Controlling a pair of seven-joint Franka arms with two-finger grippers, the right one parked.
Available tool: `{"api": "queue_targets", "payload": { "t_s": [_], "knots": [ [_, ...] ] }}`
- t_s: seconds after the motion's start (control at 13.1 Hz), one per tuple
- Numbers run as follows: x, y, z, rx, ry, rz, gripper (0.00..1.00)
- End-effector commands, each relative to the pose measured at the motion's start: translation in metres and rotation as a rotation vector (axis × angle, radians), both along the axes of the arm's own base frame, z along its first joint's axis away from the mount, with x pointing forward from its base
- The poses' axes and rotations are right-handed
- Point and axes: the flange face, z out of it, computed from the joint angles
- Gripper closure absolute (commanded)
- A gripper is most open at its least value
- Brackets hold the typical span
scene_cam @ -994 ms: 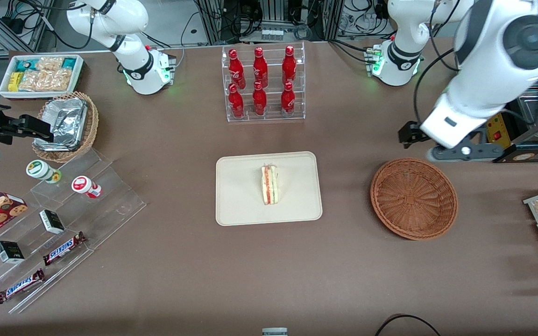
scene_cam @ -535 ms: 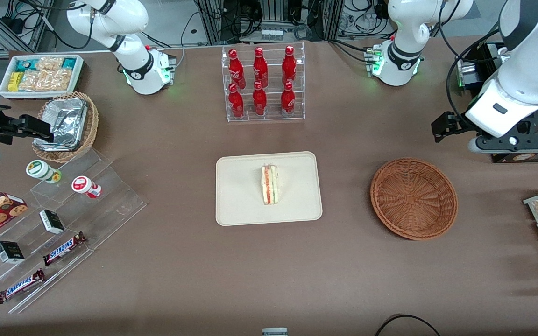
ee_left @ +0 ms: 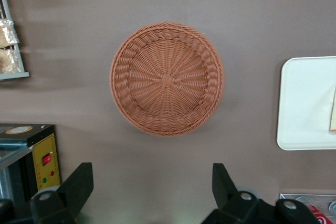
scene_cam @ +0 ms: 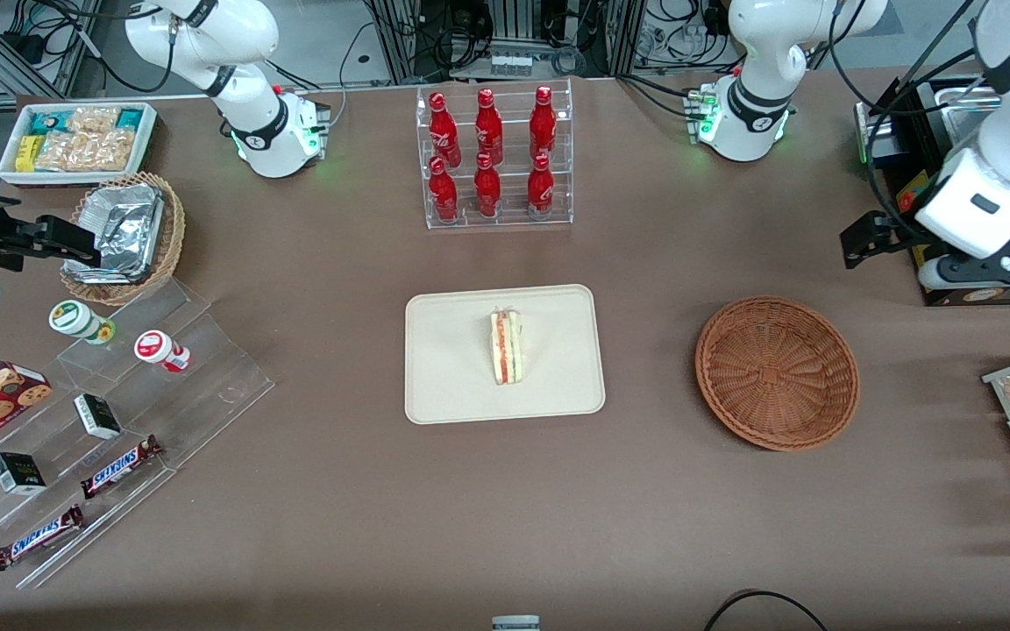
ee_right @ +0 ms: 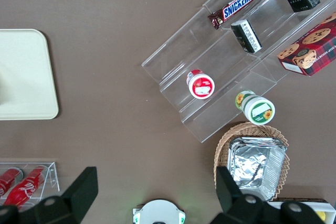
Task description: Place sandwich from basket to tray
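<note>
Brown tabletop (scene_cam: 645,491) lies bare all around the basket (scene_cam: 777,372), which holds nothing. From the basket, the gripper (ee_left: 152,190) hangs high at about one o'clock in the front view, near the table's edge, its fingers (ee_left: 79,182) spread wide and gripping nothing. At nine o'clock, well apart, the sandwich (scene_cam: 506,346) rests mid-tray (scene_cam: 444,386), clear of every rim.

Sandwich (scene_cam: 506,347) on tray (scene_cam: 452,368), mid-table. Basket (scene_cam: 777,372) beside tray, apart, toward working arm's end. Bottle rack (scene_cam: 494,158) farther from front cam than tray. Gripper (ee_left: 152,187) wide apart, up over table near basket, farther from cam than it.
</note>
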Motion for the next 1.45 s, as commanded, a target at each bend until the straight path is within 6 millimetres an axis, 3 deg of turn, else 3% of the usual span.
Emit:
{"api": "queue_targets", "payload": {
  "t_s": [0.0,0.15,0.23,0.31,0.38,0.76,1.15,1.38],
  "knots": [
    [-0.014,0.016,0.014,-0.007,-0.005,0.019,0.00],
    [-0.014,0.013,0.019,-0.008,-0.016,0.021,0.00],
    [-0.014,0.029,0.019,-0.010,-0.007,0.044,0.00],
    [-0.016,0.029,0.018,-0.014,0.009,0.037,0.00],
    [-0.016,0.042,0.019,-0.022,0.008,0.061,0.00],
    [-0.009,0.051,0.026,-0.065,-0.013,0.056,0.00],
    [0.007,0.035,0.028,-0.072,-0.025,0.025,0.00],
    [0.007,0.043,0.031,-0.073,-0.032,0.040,0.00]
  ]
}}
